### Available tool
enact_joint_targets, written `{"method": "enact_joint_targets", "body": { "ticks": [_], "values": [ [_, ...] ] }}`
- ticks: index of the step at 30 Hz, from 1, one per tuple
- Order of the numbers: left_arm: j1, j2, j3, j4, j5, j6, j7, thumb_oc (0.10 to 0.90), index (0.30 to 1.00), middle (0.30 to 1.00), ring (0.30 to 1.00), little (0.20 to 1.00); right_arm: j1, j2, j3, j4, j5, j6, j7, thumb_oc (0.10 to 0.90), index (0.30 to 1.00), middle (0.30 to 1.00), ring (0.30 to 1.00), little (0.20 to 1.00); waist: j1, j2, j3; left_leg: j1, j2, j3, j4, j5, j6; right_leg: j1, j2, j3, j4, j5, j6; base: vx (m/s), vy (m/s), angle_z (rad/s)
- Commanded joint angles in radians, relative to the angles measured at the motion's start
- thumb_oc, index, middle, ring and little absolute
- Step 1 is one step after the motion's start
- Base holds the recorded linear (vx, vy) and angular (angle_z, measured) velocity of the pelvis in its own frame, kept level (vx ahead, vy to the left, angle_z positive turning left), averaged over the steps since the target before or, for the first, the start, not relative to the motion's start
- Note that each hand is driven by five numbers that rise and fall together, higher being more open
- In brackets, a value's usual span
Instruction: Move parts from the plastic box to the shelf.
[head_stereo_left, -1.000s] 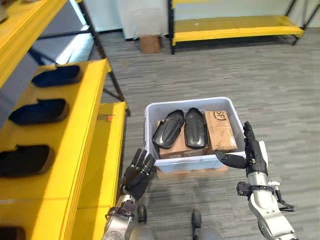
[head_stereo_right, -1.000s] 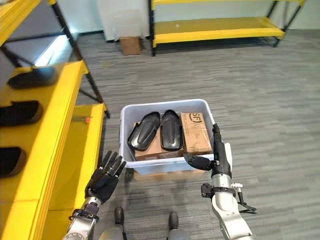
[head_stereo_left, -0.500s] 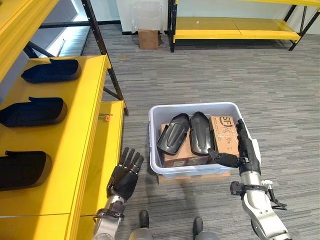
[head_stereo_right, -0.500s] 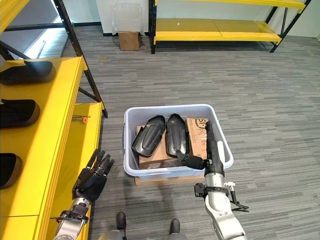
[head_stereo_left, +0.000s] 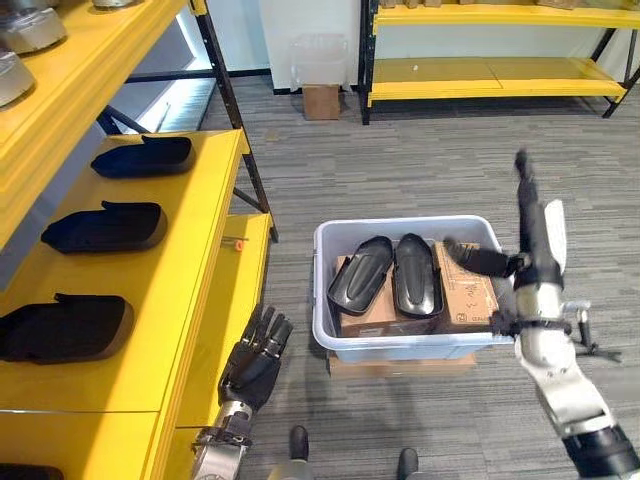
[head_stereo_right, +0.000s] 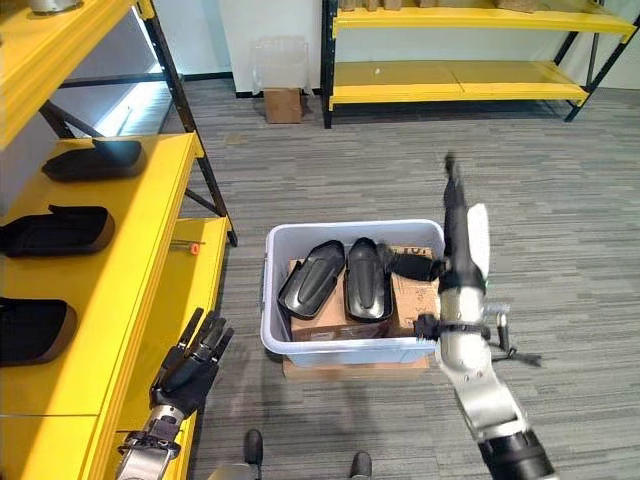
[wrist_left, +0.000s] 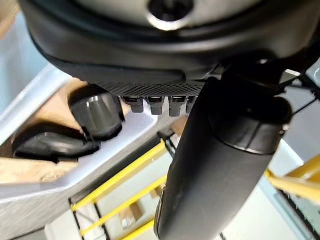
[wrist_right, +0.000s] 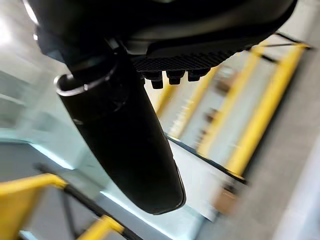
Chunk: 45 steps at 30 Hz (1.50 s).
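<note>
while the two glossy black moulded parts (head_stereo_left: 385, 275) lay side by side on brown cardboard cartons (head_stereo_left: 462, 290) inside the pale grey plastic box (head_stereo_left: 402, 345), i had hold of nothing. my right hand (head_stereo_left: 532, 240) stood upright at the box's right rim, fingers straight and pointing up, thumb reaching in over the cartons; i judged that it was set there to come at the nearer part from the side. my left hand (head_stereo_left: 254, 362) hung low beside the yellow metal shelf (head_stereo_left: 205, 240), fingers relaxed and spread, free to help. four similar black parts (head_stereo_left: 103, 226) sat spaced along that shelf.
</note>
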<state>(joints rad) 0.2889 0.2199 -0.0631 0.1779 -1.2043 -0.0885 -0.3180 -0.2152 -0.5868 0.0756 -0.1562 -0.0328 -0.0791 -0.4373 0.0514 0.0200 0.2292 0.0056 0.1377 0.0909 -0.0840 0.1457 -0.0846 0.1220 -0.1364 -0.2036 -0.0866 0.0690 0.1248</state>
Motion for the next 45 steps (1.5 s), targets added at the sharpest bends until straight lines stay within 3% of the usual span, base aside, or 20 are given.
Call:
{"method": "enact_joint_targets", "body": {
  "ticks": [1, 14, 30, 41, 45],
  "values": [
    [-0.082, 0.046, 0.008, -0.061, 0.001, -0.025, -0.116, 0.9, 1.0, 1.0, 1.0, 1.0, -0.141, -0.034, -0.026, -0.055, -0.037, -0.007, 0.009, 0.9, 1.0, 1.0, 1.0, 1.0, 0.036, -0.031, -0.048, -0.024, -0.001, -0.005, -0.003, -0.041, -0.022, 0.04, 0.061, -0.05, 0.059, -0.102, -0.047, 0.05, -0.004, 0.03],
    [-0.132, 0.073, -0.032, -0.039, 0.022, 0.02, -0.121, 0.9, 1.0, 1.0, 1.0, 1.0, -0.281, -0.038, 0.055, 0.112, -0.128, 0.062, 0.028, 0.9, 1.0, 1.0, 1.0, 1.0, 0.067, -0.002, 0.001, -0.07, -0.036, -0.027, -0.003, -0.037, -0.012, -0.02, 0.042, -0.06, 0.107, -0.111, -0.042, 0.0, 0.01, 0.12],
    [-0.235, 0.107, -0.086, -0.113, -0.013, 0.014, -0.117, 0.9, 1.0, 1.0, 1.0, 1.0, -0.316, -0.034, 0.062, 0.154, -0.23, 0.069, -0.043, 0.9, 1.0, 1.0, 1.0, 1.0, 0.032, 0.087, 0.265, -0.287, -0.114, -0.042, 0.169, -0.062, 0.034, -0.316, 0.031, -0.02, 0.48, -0.246, -0.105, -0.17, 0.023, -0.01],
    [-0.223, 0.1, -0.089, -0.133, -0.032, -0.003, -0.104, 0.9, 1.0, 1.0, 1.0, 1.0, -0.317, -0.05, 0.064, 0.138, -0.265, 0.079, -0.03, 0.9, 1.0, 1.0, 1.0, 1.0, 0.016, 0.109, 0.291, -0.333, -0.12, -0.023, 0.217, -0.076, 0.044, -0.411, 0.024, -0.002, 0.588, -0.283, -0.121, -0.05, 0.012, -0.05],
    [-0.224, 0.101, -0.085, -0.132, -0.03, 0.0, -0.109, 0.9, 1.0, 1.0, 1.0, 1.0, -0.325, -0.057, 0.061, 0.137, -0.291, 0.092, -0.03, 0.9, 1.0, 1.0, 1.0, 1.0, 0.013, 0.105, 0.291, -0.344, -0.123, -0.022, 0.229, -0.082, 0.046, -0.434, 0.019, 0.001, 0.616, -0.295, -0.121, 0.0, 0.0, 0.0]
  ]
}}
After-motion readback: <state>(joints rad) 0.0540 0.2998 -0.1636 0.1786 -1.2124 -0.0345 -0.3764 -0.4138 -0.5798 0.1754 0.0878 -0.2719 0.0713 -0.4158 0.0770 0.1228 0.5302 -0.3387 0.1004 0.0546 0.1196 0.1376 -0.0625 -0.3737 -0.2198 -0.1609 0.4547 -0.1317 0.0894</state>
